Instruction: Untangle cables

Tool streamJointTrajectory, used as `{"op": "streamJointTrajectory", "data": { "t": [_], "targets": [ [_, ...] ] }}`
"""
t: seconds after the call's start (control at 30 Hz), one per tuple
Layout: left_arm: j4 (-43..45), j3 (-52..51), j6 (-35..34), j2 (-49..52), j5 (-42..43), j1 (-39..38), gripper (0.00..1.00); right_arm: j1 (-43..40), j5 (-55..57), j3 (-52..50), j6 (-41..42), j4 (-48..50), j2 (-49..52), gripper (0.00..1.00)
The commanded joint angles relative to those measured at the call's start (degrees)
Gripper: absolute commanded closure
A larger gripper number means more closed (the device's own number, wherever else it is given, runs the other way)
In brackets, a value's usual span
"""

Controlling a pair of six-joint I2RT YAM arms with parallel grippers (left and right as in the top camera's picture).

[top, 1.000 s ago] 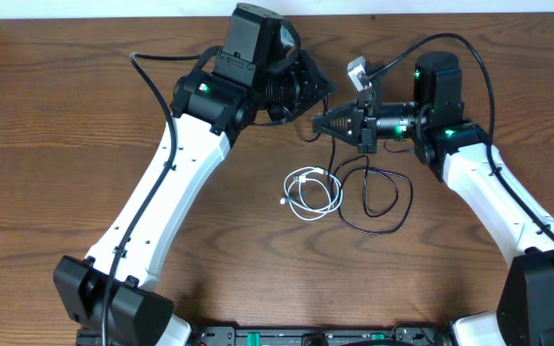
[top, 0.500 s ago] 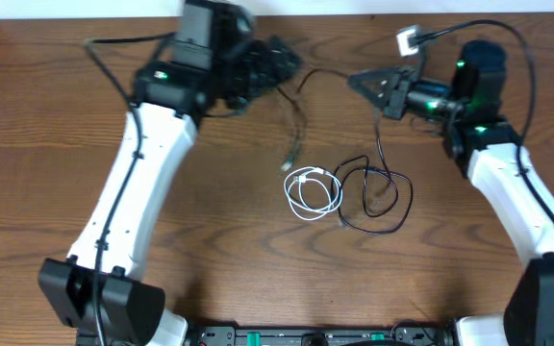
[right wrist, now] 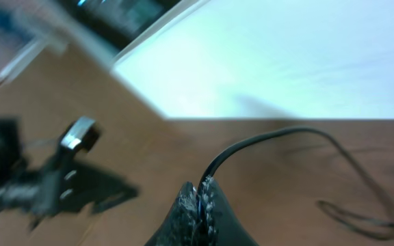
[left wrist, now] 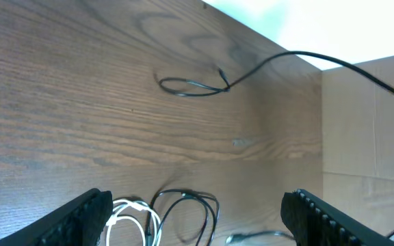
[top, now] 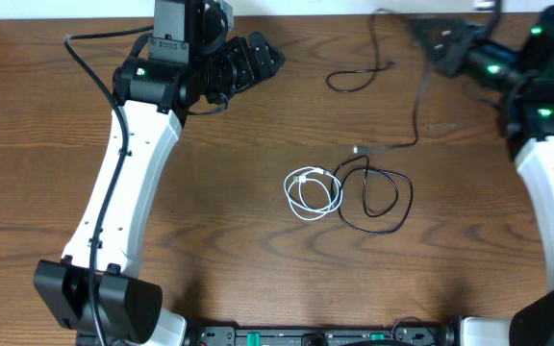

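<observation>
The right end effector (top: 431, 38), beyond and right of the white cable (top: 313, 192), is pinched shut on the black cable (top: 378, 200). We judge it draws that cord away so its loop, well beyond the white coil, can slip free. The left end effector (top: 263, 62), beyond and left of the coil, gapes wide, empty.

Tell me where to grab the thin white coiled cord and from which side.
Take the thin white coiled cord at its left arc, coming straight down from above: it lies flat on the wooden table, and the thin black looped cord crowds its right edge.
</observation>
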Motion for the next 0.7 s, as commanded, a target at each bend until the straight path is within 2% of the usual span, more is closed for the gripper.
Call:
{"op": "streamJointTrajectory", "data": {
  "t": [0.0, 0.17, 0.27, 0.37, 0.5, 0.67],
  "targets": [
    [-0.92, 0.61, 2.97, -0.94, 0.96, -0.24, 0.15, -7.85, 5.49, 4.44, -2.25, -2.12, -0.61, 0.99],
    [-2.49, 0.61, 7.15, -0.94, 0.92, -0.24, 0.15, -17.07, 13.09, 7.58, -7.91, -12.15, -0.59, 0.99],
    [-3.43, 0.61, 13.31, -0.94, 0.85, -0.24, 0.16, -20.76, 17.4, 7.76, -10.34, -14.64, -0.59, 0.99],
    [-4.96, 0.59, 16.46, -0.94, -2.43, -0.24, 0.16, -23.71, 24.74, 8.37, -12.17, -16.44, -0.59, 0.99],
    [-6.97, 0.61, 16.59, -0.94, -6.47, -0.24, 0.16, -25.99, 31.34, 11.54, -14.43, -18.97, -0.2, 0.99],
    [-7.8, 0.61, 16.57, -0.94, -7.1, -0.24, 0.16, -27.61, 36.7, 21.92, -18.25, -23.69, 4.02, 0.99]
  ]
}}
